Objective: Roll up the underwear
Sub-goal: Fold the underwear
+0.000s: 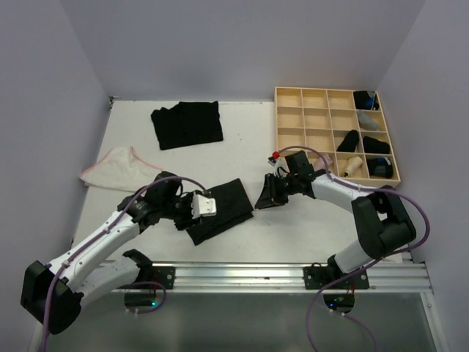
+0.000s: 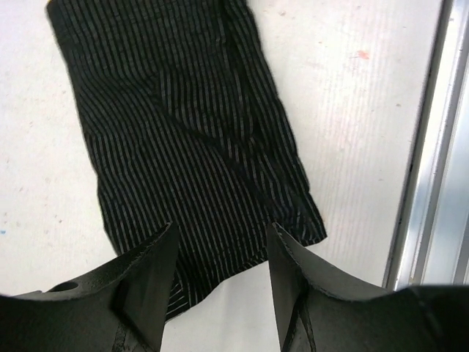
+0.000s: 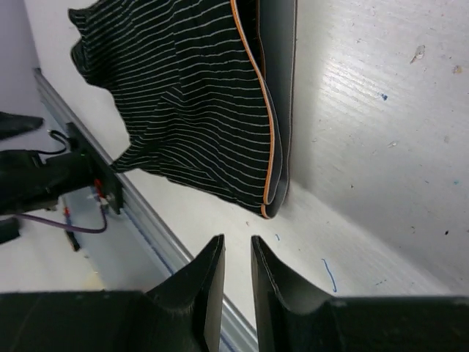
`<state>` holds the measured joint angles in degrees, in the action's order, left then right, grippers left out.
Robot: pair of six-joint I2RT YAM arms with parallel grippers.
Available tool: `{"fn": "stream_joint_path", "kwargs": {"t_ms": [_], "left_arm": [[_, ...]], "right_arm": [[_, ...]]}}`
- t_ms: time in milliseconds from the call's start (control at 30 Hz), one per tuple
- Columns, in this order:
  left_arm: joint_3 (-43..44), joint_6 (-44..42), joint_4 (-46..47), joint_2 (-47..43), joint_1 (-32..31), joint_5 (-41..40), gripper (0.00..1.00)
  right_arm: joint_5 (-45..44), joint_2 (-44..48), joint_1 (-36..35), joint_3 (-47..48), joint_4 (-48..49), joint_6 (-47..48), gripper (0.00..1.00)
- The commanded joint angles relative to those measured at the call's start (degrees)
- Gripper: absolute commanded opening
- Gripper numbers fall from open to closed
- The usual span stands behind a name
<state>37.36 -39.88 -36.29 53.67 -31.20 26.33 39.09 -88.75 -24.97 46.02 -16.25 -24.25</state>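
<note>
A black pin-striped underwear (image 1: 229, 205) lies folded flat on the white table in front of both arms. My left gripper (image 1: 207, 213) hovers over its left end. In the left wrist view the jaws (image 2: 221, 242) stand wide apart, the cloth's (image 2: 190, 132) near edge lies between the fingers, and nothing is pinched. My right gripper (image 1: 261, 201) sits just off the cloth's right edge. Its jaws (image 3: 236, 246) show a narrow empty gap above bare table, short of the orange-trimmed waistband (image 3: 267, 139). A whitish underwear with pink edging (image 1: 117, 170) lies at far left.
A pile of black underwear (image 1: 187, 123) sits at the back. The pale wooden grid tray (image 1: 277, 117) stands at back right with dark rolls (image 1: 348, 141) and other small items in its right-hand cells. A metal rail (image 1: 293, 273) runs along the near table edge.
</note>
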Motion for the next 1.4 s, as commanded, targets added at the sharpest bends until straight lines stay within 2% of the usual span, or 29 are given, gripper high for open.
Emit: {"fn": "stream_joint_path", "kwargs": {"t_ms": [0,167,300,533,667,800,933,1033,1267,1367], "left_arm": [[-0.97,-0.2,-0.53,0.56,-4.04,-1.71,0.55],[-3.0,-0.55,0.26,1.79,-7.03,-4.96,0.56],[-3.61,2.34,1.92,1.62,-7.03,-4.97,0.57],[-3.53,1.56,2.98,2.49,-7.03,-6.55,0.57],[-3.53,1.38,3.51,2.84,-7.12,-6.73,0.57],[-3.88,1.38,4.39,3.46,-7.12,-6.47,0.57],[-4.23,1.82,5.62,4.34,-7.12,-6.37,0.57],[-4.93,1.82,5.71,4.51,-7.12,-6.9,0.57],[-4.41,2.26,5.27,4.25,-7.12,-6.82,0.57],[-4.41,3.05,4.83,4.43,-7.12,-6.03,0.57]], "right_arm": [[2.92,1.12,0.89,-2.42,13.69,-15.7,0.25],[2.84,-0.9,0.89,-4.36,17.22,-19.43,0.25],[2.48,-1.16,0.45,-4.8,16.43,-19.17,0.23],[0.81,-2.56,-2.71,-6.12,16.51,-19.26,0.21],[1.25,-4.68,-3.76,-5.41,16.43,-19.79,0.09],[-0.94,-5.2,-4.56,-6.38,16.43,-19.08,0.08],[-0.78,-13.35,-4.56,-1.92,14.14,-16.44,0.09],[-1.82,-16.97,-4.38,1.42,13.18,-15.57,0.05],[-3.67,-19.18,-4.3,7.33,12.83,-15.04,0.0],[-3.06,-17.08,-4.3,7.07,13.0,-14.69,0.0]]}}
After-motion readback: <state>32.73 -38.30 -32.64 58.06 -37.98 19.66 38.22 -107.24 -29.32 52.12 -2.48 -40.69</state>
